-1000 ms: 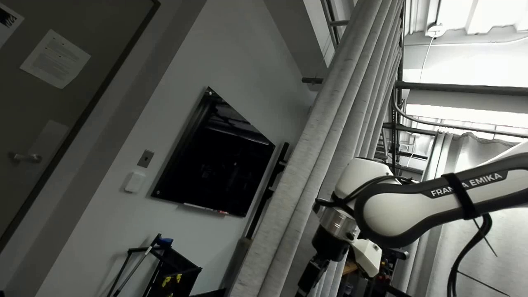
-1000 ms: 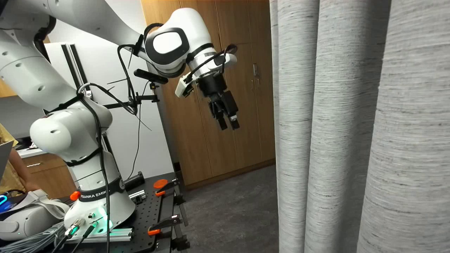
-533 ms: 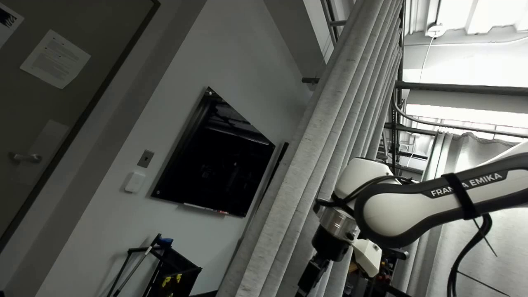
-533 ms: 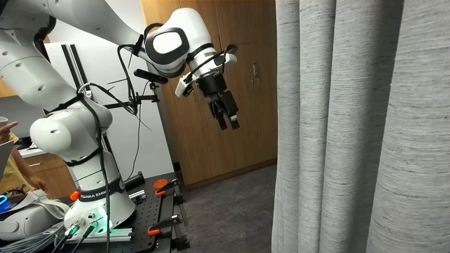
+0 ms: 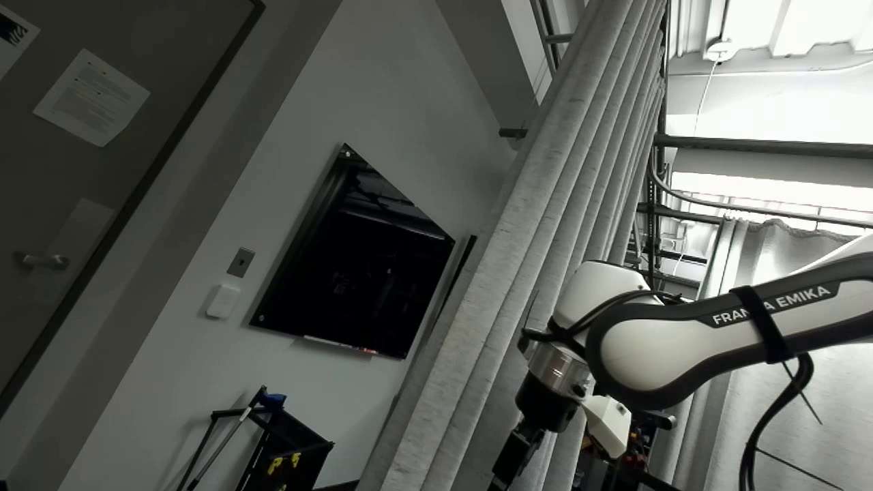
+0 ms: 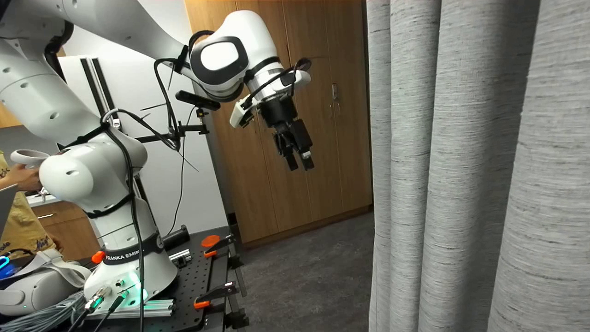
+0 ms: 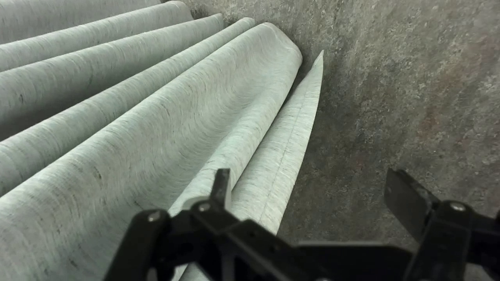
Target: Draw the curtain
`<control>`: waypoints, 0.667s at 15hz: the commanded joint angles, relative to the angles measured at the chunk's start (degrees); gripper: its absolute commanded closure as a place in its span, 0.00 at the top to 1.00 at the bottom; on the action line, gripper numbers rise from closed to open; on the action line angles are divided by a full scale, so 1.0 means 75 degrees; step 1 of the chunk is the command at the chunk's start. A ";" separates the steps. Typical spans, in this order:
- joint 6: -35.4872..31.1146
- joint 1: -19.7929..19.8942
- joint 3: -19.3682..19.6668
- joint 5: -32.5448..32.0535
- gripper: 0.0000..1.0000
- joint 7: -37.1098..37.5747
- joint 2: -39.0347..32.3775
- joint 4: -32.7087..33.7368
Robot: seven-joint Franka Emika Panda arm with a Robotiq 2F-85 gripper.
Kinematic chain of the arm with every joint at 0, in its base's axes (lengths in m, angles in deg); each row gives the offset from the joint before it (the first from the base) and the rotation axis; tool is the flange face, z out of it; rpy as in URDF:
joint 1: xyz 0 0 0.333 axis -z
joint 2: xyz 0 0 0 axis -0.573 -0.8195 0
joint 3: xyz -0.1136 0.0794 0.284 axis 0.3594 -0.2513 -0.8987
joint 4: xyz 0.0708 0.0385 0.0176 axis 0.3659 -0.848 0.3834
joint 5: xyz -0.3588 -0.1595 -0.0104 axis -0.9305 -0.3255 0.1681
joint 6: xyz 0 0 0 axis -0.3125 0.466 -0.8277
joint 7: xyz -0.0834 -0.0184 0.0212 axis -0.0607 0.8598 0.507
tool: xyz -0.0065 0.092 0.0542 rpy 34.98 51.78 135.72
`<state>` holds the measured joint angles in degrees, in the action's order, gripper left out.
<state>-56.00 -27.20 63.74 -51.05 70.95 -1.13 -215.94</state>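
The curtain [image 6: 465,184] hangs in tall light grey pleats on the right of an exterior view. It runs diagonally behind the arm in an exterior view [image 5: 508,259]. My gripper [image 6: 300,162] points downward, with a gap between its fingertips and nothing held. In that picture it is left of the curtain, with a gap. In the wrist view the pleats of the curtain [image 7: 175,117] fill the left side. The gripper [image 7: 306,179] is open there; its left finger overlaps the curtain in the picture, and the curtain's free edge shows between the fingers. Whether they touch cannot be told.
A wooden cabinet [image 6: 313,138] stands behind the arm. The base table [image 6: 189,276] carries clamps. A person [image 6: 23,216] holds a controller at the left edge. A black wall screen [image 5: 361,266] and a black cart [image 5: 286,443] stand beyond the curtain. Dark floor [image 7: 390,97] lies below.
The arm and gripper have not moved. The curtain's folds have shifted, covering more wall in an exterior view and moving right in an exterior view. The person's hand and controller have come into view.
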 commanded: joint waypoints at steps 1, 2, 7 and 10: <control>0.0033 -0.0081 0.0075 -0.0039 1.00 0.0029 0.0005 0.0015; 0.0033 -0.0081 0.0075 -0.0039 1.00 0.0029 0.0006 0.0015; -0.0251 -0.0091 0.0088 0.0056 1.00 0.0186 -0.0004 -0.0041; -0.0844 -0.0025 0.0046 0.0126 1.00 0.0670 -0.0036 -0.0133</control>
<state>-57.37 -27.20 63.79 -50.60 72.45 -1.24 -216.00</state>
